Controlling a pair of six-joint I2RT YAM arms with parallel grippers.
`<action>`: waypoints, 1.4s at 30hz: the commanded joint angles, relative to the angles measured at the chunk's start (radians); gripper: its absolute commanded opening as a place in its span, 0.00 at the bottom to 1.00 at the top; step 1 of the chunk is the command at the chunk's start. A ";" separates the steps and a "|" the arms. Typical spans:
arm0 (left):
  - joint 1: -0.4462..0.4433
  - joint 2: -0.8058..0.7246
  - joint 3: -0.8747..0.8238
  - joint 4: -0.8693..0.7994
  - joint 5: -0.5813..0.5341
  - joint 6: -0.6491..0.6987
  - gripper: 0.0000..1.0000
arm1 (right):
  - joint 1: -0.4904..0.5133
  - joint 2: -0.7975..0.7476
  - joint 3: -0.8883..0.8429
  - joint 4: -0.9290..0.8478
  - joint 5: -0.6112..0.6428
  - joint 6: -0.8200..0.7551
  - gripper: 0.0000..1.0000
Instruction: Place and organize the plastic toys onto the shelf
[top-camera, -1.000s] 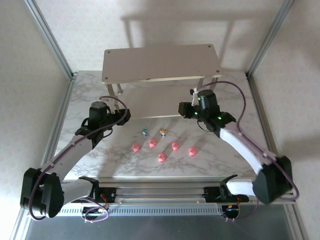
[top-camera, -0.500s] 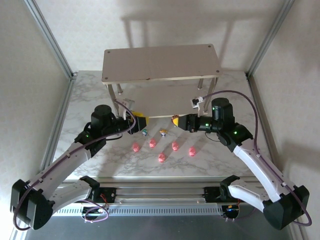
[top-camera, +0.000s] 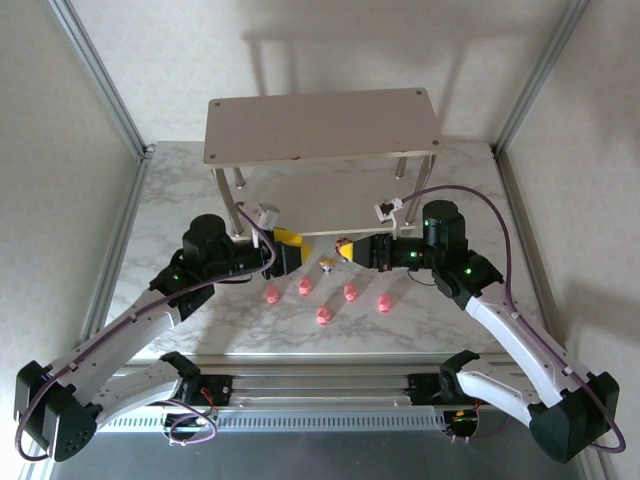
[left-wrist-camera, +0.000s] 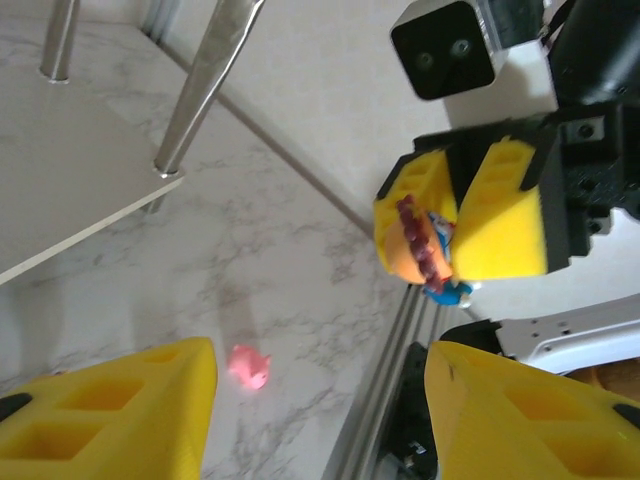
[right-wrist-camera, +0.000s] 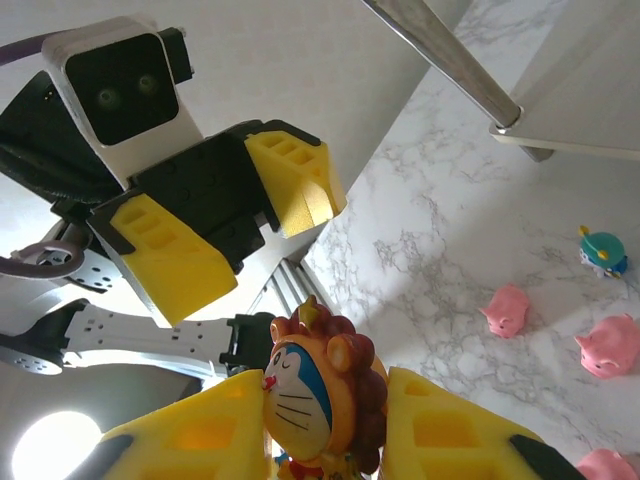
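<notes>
1. Right gripper (top-camera: 345, 249): closed on the lion-maned figurine (right-wrist-camera: 320, 400). You can see its blue-and-white face and red-brown mane pinched between the yellow pads (right-wrist-camera: 450, 425). The toy is held clear of the marble table (top-camera: 170, 200), in front of the shelf's lower board.

2. Left gripper (top-camera: 294, 250): jaws about half open, with nothing between them. It faces the right gripper, near it but not touching.

3. Shelf (top-camera: 320, 125): two beige boards on slim silver legs, standing at the far middle of the table. In your left wrist view one corner of the lower board sits beside a leg.

4. Pink pigs (top-camera: 305, 287): five, all on the table between the two arms, on the near side of the shelf. Four lie in a loose row. The fifth pig (top-camera: 323, 316) sits closer to the arm bases.

5. Yellow-orange figurine (top-camera: 326, 265): on the table just beyond the pig row, between the two grippers as the top camera shows them.

6. Teal figurine (right-wrist-camera: 603, 250): on the table, between the lower board's corner and the nearest pigs in your right wrist view.
</notes>
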 joint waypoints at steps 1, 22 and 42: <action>-0.008 -0.009 0.004 0.078 0.055 -0.061 0.57 | 0.013 -0.006 -0.011 0.058 -0.017 -0.008 0.15; -0.039 0.081 -0.016 0.240 0.161 -0.232 0.58 | 0.197 -0.115 -0.056 0.075 0.307 -0.366 0.15; -0.075 0.111 -0.022 0.261 0.186 -0.245 0.58 | 0.239 0.020 -0.005 0.183 0.270 -0.376 0.15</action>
